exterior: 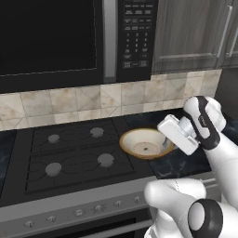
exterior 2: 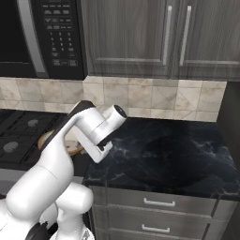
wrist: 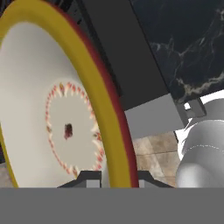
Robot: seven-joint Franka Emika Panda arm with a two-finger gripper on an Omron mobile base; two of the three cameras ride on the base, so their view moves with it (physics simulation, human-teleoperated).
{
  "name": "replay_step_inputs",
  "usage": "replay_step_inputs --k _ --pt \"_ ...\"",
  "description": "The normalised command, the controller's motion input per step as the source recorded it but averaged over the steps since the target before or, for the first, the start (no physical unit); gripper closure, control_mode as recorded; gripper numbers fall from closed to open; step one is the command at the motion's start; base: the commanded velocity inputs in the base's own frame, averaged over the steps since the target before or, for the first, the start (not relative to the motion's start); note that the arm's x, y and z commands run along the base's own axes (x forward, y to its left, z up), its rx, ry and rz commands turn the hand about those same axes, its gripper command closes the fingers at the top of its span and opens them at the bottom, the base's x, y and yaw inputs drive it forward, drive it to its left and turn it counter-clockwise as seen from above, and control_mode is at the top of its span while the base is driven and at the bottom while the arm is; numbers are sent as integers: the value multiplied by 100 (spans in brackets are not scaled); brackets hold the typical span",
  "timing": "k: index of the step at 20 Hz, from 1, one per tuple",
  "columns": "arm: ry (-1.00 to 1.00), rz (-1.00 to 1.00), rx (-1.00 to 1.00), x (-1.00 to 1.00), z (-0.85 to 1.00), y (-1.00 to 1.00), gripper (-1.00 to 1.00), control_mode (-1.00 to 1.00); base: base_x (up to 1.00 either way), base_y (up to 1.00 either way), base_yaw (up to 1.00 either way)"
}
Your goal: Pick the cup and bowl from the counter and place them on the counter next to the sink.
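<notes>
Microwave (exterior: 51, 39) hangs above the gas stove (exterior: 74, 155), with grey wood cabinets (exterior 2: 154, 37) to the right. Black marble tabletop (exterior 2: 187, 154) runs right of the stove; its right stretch is bare, and no sink or cup is visible from here. The bowl (exterior: 142, 142) sits at the tabletop's left edge, just beside the stove's right side, and looks slightly raised or tipped, though I cannot tell if it has left the surface. End effector (wrist: 114, 178) is at the bowl's right rim: in the hand view the golden rim runs up between the two finger tips, narrow gap, clamped on the rim. The bowl therefore extends leftward from the end effector, its open face turned toward the camera.
</notes>
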Motion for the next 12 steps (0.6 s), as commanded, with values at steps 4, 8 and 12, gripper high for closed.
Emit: replay_step_inputs --k 4,8,12 --pt "3 -3 13 -3 0 0 100 -100 0 0 0" --pt "0 0 0 0 0 0 100 -100 0 0 0" --pt "0 0 0 0 0 0 100 -100 0 0 0"
